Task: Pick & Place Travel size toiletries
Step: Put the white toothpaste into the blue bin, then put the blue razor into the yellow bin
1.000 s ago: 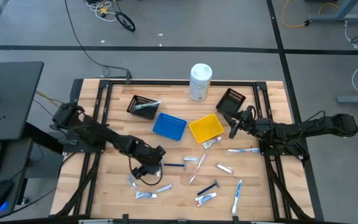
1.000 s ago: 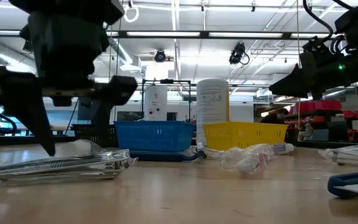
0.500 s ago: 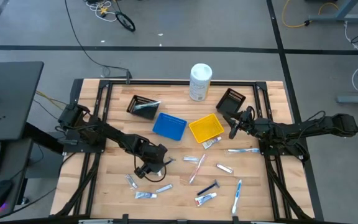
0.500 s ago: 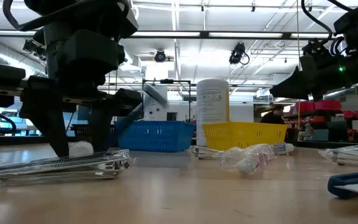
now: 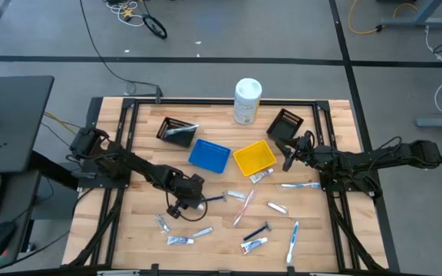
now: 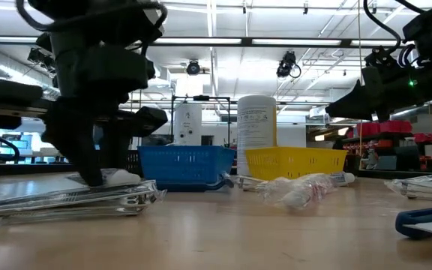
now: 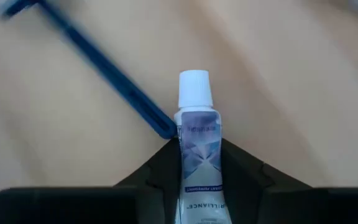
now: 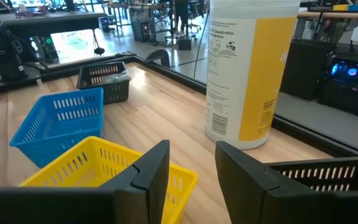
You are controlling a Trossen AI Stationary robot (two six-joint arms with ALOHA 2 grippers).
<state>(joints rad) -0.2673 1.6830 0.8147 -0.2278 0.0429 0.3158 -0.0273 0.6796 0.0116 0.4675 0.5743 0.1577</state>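
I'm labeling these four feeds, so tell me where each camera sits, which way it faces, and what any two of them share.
High view: overhead, facing straight down; shows both arms, left gripper, right gripper.
Low view: at tabletop height, facing level across the table; the left arm looms large.
Left wrist view: on the left wrist; its fingers grip a small white tube.
Right wrist view: on the right wrist; open fingers frame the yellow bin.
Shared: the white canister and blue bin appear in high, low and right wrist views.

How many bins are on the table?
4: a black bin at back left, a blue bin and a yellow bin in the middle, another black bin at back right.
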